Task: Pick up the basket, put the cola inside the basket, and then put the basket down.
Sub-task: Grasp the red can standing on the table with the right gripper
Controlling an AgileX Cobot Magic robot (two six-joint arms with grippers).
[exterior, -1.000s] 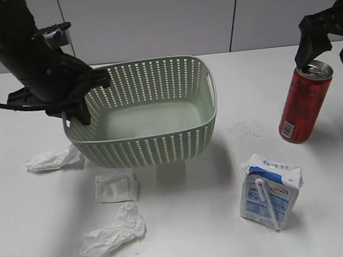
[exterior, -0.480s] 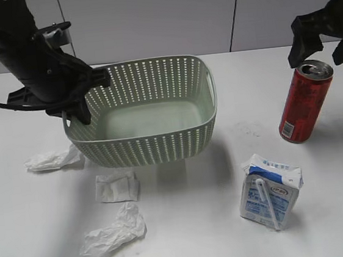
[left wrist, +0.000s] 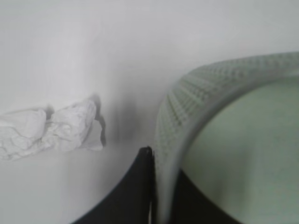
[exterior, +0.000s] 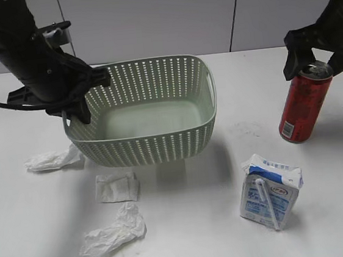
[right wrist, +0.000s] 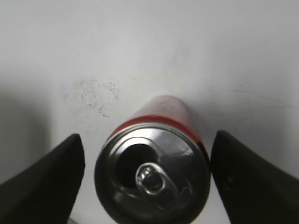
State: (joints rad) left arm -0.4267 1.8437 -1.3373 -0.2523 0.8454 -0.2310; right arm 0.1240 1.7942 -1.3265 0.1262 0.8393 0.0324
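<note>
The left gripper (exterior: 82, 95) is clamped on the left rim of the basket (exterior: 148, 109), one finger inside the wall and one outside; whether the basket's base is off the counter (exterior: 189, 237) cannot be told. The right gripper (right wrist: 147, 186) hangs spread wide just above the cola (exterior: 304, 105), a finger on either side of its silver top with clear gaps, holding nothing. Bare counter lies between basket and can, while a drink carton (exterior: 270, 192) stands in front and crumpled tissues (exterior: 112, 233) lie beside the basket's near-left edge.
</note>
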